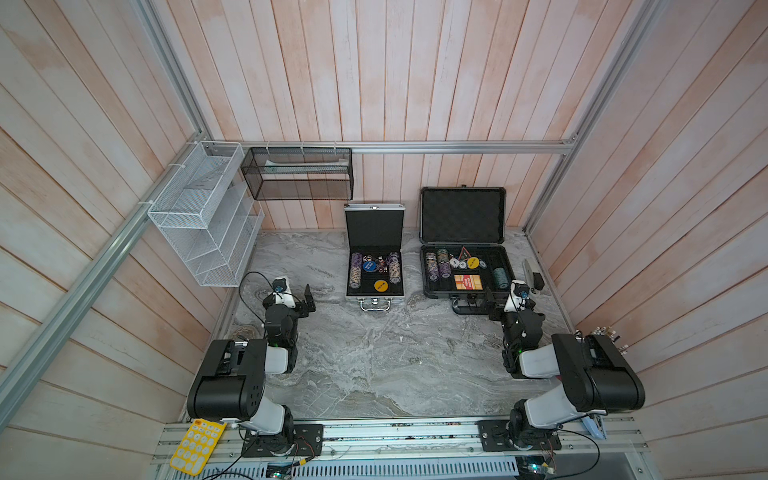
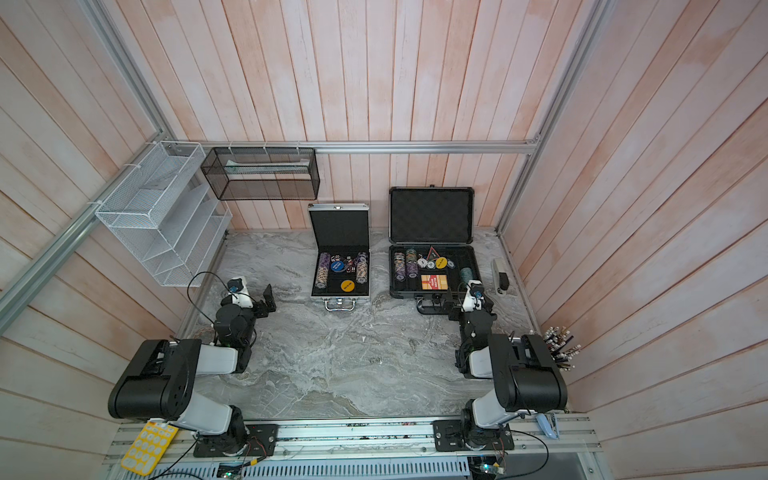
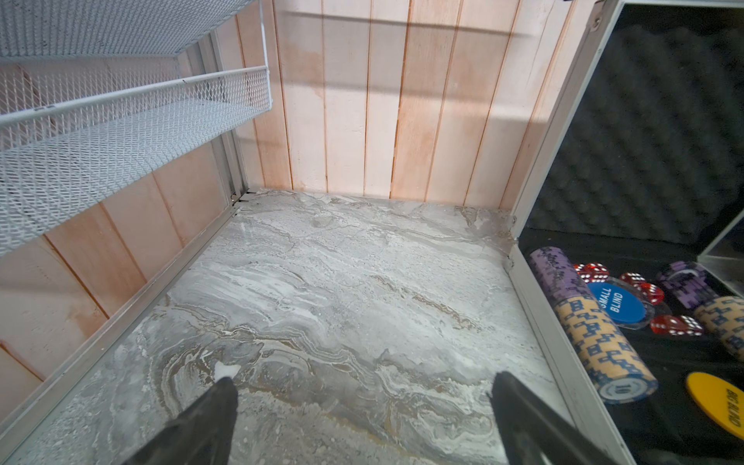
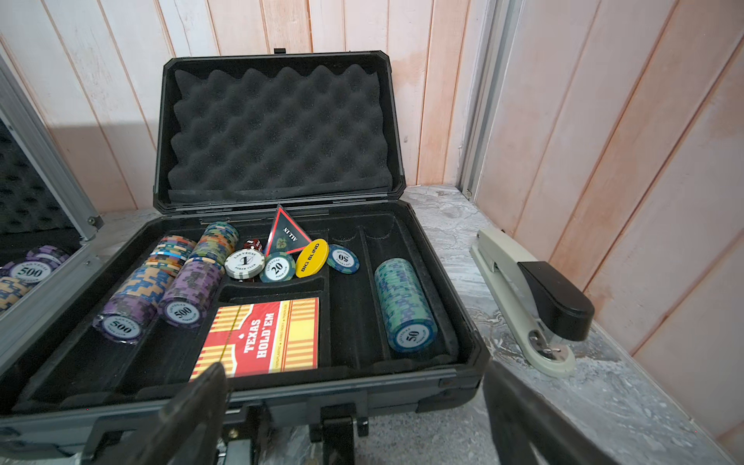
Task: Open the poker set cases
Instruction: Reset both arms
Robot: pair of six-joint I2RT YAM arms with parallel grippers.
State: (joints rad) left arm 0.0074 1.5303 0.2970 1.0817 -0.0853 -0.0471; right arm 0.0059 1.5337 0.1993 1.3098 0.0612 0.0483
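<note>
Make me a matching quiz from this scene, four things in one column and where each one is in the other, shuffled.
1. silver case
2. stapler
3. white wire rack
4. card box

a. inside the dark grey case
b. hung above the table
c. between that case and the side wall
d. open on the table, lid raised

Pairs: 1-d, 2-c, 3-b, 4-a

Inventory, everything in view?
small poker case: 1, silver, open, on table
large poker case: 1, dark grey, open, alongside
chip rolls: several, mixed, both cases
Big Blind button: 2, yellow, one per case
Small Blind button: 1, blue, small poker case
dice: several, red, both cases
Texas Hold'em card box: 1, red, large poker case
stapler: 1, beige, table's right edge
wire rack: 1, white, left wall
mesh basket: 1, black, back wall
left claw: 1, black, open over table
right claw: 1, black, open by large poker case
</note>
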